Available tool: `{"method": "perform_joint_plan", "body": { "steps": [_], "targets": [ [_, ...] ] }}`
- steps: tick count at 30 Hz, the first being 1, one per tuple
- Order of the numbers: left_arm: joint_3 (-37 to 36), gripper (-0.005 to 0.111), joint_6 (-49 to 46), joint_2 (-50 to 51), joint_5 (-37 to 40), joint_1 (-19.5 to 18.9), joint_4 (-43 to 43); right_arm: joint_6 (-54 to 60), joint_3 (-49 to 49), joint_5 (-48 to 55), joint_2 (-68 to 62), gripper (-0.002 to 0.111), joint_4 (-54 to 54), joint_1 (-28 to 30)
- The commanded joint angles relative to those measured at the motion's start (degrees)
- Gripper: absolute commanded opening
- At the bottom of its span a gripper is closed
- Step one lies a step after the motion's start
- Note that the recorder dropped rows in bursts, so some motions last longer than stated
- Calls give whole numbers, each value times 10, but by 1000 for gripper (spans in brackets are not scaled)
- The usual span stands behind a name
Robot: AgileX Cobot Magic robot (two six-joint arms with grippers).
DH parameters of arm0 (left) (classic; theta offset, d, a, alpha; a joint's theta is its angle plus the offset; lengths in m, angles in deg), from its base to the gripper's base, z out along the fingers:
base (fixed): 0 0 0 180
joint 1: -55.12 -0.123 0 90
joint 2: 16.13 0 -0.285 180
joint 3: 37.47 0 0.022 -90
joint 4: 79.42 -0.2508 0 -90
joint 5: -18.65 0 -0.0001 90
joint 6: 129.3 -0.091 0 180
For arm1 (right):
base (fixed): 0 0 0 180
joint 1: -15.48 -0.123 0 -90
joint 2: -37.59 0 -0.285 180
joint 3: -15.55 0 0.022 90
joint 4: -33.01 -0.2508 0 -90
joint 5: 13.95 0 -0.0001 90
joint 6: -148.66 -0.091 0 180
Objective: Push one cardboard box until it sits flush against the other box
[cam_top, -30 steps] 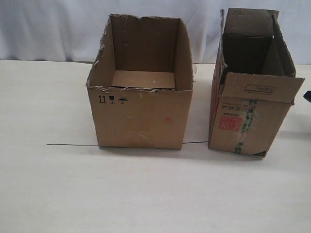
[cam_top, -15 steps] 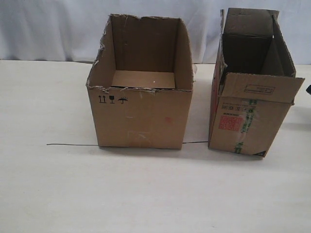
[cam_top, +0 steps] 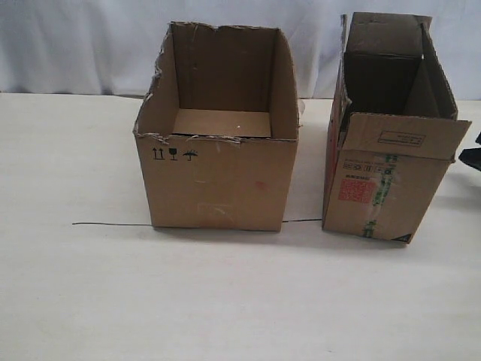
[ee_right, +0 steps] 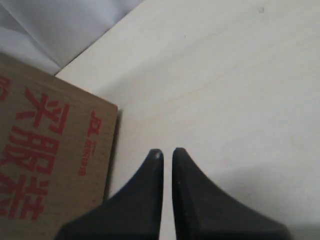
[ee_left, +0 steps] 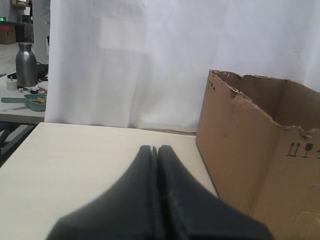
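The narrow cardboard box [cam_top: 379, 192] with the red label and green-printed tape stands at the right of the table. The other box [cam_top: 218, 180], wider and with torn top edges and black symbols, stands left of it with a strip of bare table between them. My right gripper [ee_right: 167, 152] hovers over the table just off the narrow box's red-printed side [ee_right: 45, 165], its fingers nearly together with nothing between them. In the exterior view it shows as a dark shape [cam_top: 472, 154] at the right edge. My left gripper [ee_left: 154, 149] is shut and empty, beside the wider box [ee_left: 260, 150].
A thin dark line [cam_top: 113, 224] runs across the table [cam_top: 225, 301] under the boxes' front edges. A white curtain [cam_top: 75, 45] hangs behind the table. In the left wrist view a metal bottle [ee_left: 26, 64] stands on a separate table beyond the edge.
The dark right gripper has come a little further into the exterior view at the right edge, toward the narrow box. Both boxes stand where they were.
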Motion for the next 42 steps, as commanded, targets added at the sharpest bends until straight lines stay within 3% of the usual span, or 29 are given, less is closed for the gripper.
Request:
{"method": "perform_joint_plan", "body": {
  "steps": [1, 12, 27, 34, 42],
  "targets": [
    [-1, 0, 3, -2, -3, 3, -2, -31, -2, -41, -7, 5, 47, 2],
    [-1, 0, 3, -2, 0, 3, -2, -36, -2, -177, -64, 5, -1, 0],
    [-1, 0, 3, -2, 0, 3, -2, -29, -9, -130, -68, 5, -24, -103],
    [-1, 0, 3, -2, 0, 3, -2, -46, -22, -120, -73, 5, -30, -122],
    [-1, 0, 3, -2, -2, 3, -2, -44, -22, -121, -101, 5, -108, -143]
  ]
}}
